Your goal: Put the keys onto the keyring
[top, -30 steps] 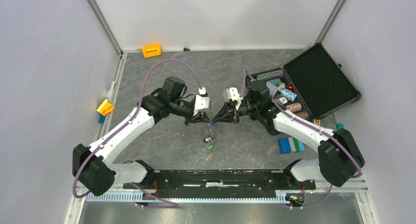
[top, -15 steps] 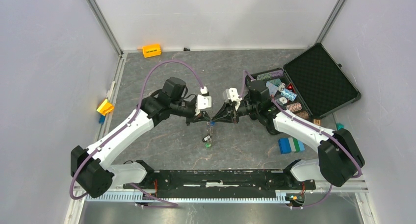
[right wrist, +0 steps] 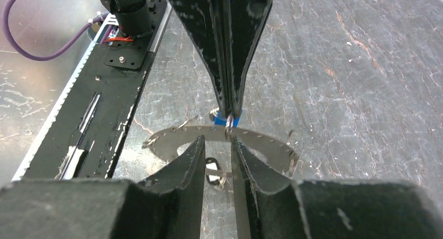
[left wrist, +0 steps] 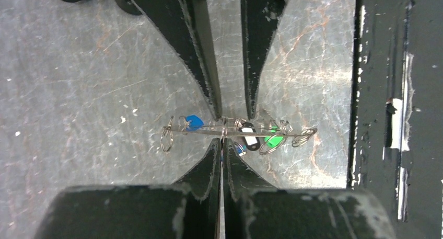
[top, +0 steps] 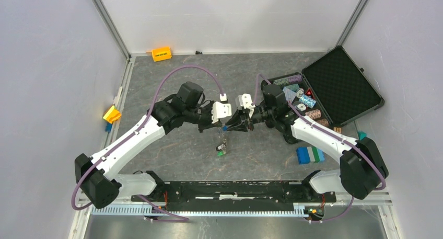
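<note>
Left gripper pressed shut on the thin silvery-grey jagged-edged metal keyring; right gripper slightly spread, straddling it.
Ring hung between both grippers over the scratched grey marbled tabletop, near table centre. Small silver keys with blue, black and green plastic tags dangled: blue at 9 o'clock of the pinch, others at 3. Judged light, stiff, slick thin metal; best pinched on bare rim away from tags.
</note>
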Tool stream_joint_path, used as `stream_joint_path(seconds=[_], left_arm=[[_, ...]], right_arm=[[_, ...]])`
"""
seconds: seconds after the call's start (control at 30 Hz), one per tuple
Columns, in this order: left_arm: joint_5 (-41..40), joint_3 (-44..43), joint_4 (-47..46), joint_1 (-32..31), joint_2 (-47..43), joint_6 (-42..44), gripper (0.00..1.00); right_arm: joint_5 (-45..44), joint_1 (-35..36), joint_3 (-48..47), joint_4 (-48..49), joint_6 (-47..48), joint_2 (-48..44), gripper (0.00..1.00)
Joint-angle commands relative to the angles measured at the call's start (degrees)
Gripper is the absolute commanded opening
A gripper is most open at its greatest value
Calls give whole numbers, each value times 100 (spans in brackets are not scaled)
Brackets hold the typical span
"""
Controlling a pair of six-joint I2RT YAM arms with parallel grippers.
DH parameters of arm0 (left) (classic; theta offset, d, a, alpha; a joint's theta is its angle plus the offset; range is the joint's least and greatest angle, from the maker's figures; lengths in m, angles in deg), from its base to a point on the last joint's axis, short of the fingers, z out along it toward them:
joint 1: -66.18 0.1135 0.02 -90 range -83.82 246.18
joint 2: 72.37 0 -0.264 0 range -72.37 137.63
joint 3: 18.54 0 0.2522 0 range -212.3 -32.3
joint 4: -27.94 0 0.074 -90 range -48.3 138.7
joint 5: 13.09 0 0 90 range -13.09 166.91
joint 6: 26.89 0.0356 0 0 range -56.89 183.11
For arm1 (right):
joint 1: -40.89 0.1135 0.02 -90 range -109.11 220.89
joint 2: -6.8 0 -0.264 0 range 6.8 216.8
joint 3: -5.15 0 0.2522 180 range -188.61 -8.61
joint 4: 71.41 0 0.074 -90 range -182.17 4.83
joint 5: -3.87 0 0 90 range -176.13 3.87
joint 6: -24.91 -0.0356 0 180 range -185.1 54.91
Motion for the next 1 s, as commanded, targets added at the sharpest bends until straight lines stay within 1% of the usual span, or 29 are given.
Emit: stream_joint_path(seconds=[0.0,0.13,0.33,0.43,0.5,0.6,0.73,0.87,0.97], left_arm=[[-781,-855,830,-183,160,399,2],[-1422,-1413,1685,-397,408,537,2],[-2417,-2184,2661,-796,791,553,2],[-2799,-2464,3007,-966,972,513,2],[-2933,-2549,3071,-1024,1054,443,2],[-2940,-2651,3060,-1038,1099,298,2],[-2814,-2784,2976,-1038,1143,-14,2],[-2444,-2493,2664,-1037,973,-139,2],[-2189,-2208,2353,-1038,787,-161,2]], right_arm=[[-111,13,-233,-241,308,-154,30],[-92,-10,-205,-58,176,-151,29],[-137,-46,-161,240,-149,-105,29],[-202,-62,-171,280,-207,-93,29],[-196,-68,-125,413,-333,-96,29],[-96,-70,76,903,-734,-93,27],[-69,-96,185,929,-684,-189,25],[-14,-123,272,1090,-776,-298,26],[121,-126,467,1925,-1464,-288,29]])
